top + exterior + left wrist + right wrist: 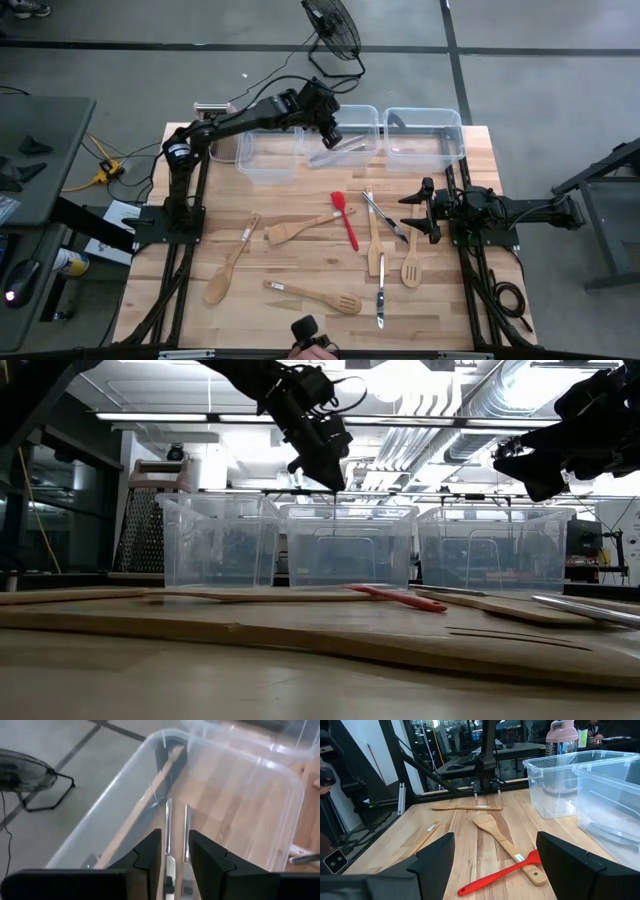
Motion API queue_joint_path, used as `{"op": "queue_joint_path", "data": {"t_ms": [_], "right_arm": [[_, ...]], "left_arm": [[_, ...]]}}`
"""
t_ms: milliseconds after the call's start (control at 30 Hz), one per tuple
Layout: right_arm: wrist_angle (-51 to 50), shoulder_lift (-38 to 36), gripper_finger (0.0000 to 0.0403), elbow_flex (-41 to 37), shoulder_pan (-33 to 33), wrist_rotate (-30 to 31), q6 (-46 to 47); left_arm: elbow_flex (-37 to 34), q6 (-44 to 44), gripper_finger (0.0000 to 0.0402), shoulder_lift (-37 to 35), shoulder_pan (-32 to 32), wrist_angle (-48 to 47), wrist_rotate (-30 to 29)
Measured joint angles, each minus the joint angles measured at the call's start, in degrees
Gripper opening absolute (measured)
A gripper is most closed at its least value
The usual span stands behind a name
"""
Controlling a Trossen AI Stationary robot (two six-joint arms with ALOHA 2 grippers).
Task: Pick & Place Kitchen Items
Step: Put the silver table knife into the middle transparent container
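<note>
Landmark: the middle tub (345, 135), the centre one of three clear tubs at the far edge of the surface (300, 320).

Left end effector (333, 133) hangs over the middle tub. In the left wrist view we see two slim silvery table knives lying in the tub below its fingers, side by side. The fingers stand close together above the knives; they are opening.

Right end effector (425, 208) waits to the right of and nearer than the middle tub, fingers spread wide, holding nothing.

The other utensils lie flat on the surface, nearer than the middle tub: a red spatula (345, 220), wooden spatulas and spoons to either side of it, two table knives (380, 298).

Handling, as we judge it: table knives are light, stiff, smooth metal; they may slip or twist, so take them near mid-length. Wooden pieces are light and less slippery; take them by the handle.

Hard to make out: the knives' far tips blur into the tub floor. A pale wooden strip (145, 800) shows at the tub wall; inside or outside, we cannot tell. Whether other items lie in the tubs is unclear through the plastic.
</note>
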Motion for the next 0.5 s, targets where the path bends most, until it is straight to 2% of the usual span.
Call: {"op": "queue_joint_path", "data": {"t_ms": [500], "right_arm": [[0.0, 0.0, 0.0275, 0.0, 0.0, 0.0, 0.0]], "left_arm": [[0.0, 0.2, 0.0101, -6.9, 0.1, -0.4, 0.2]]}}
